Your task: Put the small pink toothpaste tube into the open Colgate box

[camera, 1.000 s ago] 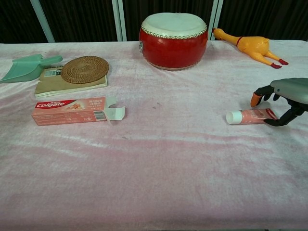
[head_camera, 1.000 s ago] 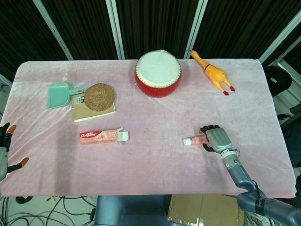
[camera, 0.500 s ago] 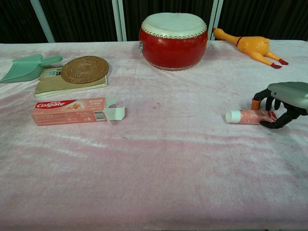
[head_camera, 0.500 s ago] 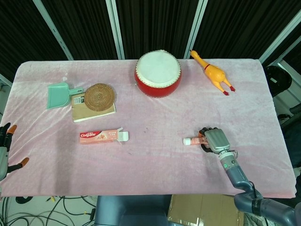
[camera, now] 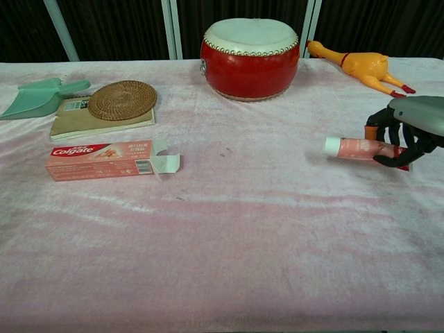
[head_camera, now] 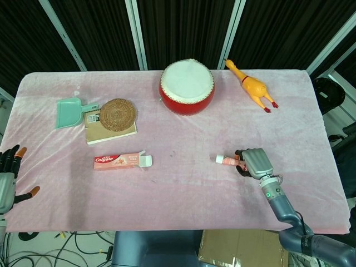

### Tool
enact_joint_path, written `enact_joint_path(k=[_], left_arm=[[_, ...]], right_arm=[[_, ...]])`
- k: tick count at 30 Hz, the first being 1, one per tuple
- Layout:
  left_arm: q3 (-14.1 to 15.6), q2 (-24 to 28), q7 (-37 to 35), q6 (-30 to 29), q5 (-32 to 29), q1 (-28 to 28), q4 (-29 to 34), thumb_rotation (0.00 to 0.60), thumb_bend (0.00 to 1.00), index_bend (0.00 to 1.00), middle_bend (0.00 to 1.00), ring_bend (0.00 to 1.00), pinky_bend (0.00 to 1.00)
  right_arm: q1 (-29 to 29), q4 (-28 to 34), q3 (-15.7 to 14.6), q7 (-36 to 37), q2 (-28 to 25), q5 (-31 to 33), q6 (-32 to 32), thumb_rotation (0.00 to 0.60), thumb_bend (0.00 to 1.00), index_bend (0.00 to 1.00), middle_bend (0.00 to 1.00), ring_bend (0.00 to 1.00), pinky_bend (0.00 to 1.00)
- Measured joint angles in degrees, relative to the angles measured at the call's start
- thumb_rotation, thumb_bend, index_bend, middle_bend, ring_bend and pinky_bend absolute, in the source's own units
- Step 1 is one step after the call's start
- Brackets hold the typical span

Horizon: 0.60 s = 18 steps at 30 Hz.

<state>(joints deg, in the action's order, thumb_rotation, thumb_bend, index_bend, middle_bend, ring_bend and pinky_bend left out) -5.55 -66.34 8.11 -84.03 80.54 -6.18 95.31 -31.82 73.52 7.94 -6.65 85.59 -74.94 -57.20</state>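
- chest view shows my right hand point(camera: 406, 135) with its fingers curled around the crimped end of the small pink toothpaste tube point(camera: 357, 148), which sits just clear of the pink cloth point(camera: 243, 243) with a faint shadow under it; the white cap points toward the middle of the table.
- head view puts the same tube point(head_camera: 228, 160) on the right half of the table, well apart from the colgate box point(head_camera: 118, 161) on the left half.
- i judge the pick-up as done and the carry as the step in hand; nothing has gone into the box.
- the box lies flat on its long side, its open end with the white flap point(camera: 166, 163) facing right, toward the tube. i can't see inside it from either camera, so i take it as holding nothing only by guess.
- next move, as i read it: bring the tube leftward across the cloth, keep it level and lined up with the box's long axis, cap first, and slide it past the flap. the box is light and loose, so it may skid when pushed.
- my left hand point(head_camera: 8, 177) hangs at the table's left edge, fingers spread, holding nothing; it could brace the box.
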Motion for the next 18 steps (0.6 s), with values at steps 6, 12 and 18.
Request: enact_joint_path(k=[6, 12, 18], left_arm=[[-2.8, 1.64, 5.59, 7.11, -5.19, -4.9, 4.73, 0.6, 0.0, 0.17, 0.1, 0.07, 0.16], [-5.97, 0.53, 16.09, 13.48, -14.56, -11.28, 5.27, 0.6, 0.02, 0.2, 0.12, 0.09, 0.21], [-7.94, -3.33, 25.27, 18.99, -27.74, -17.6, 3.92, 0.6, 0.09, 0.21, 0.14, 0.1, 0.23]], right_arm=[[-0.05, 3.33, 0.51, -0.55, -3.0, 0.05, -0.38, 0.6, 0.4, 0.66, 0.59, 0.52, 0.56], [0.3, 5.28, 0.75, -0.18, -4.62, 0.16, -1.06, 0.6, 0.4, 0.66, 0.59, 0.52, 0.56], [0.48, 6.52, 0.68, 0.2, -5.67, -0.18, -1.53, 0.6, 0.4, 0.66, 0.59, 0.52, 0.56]])
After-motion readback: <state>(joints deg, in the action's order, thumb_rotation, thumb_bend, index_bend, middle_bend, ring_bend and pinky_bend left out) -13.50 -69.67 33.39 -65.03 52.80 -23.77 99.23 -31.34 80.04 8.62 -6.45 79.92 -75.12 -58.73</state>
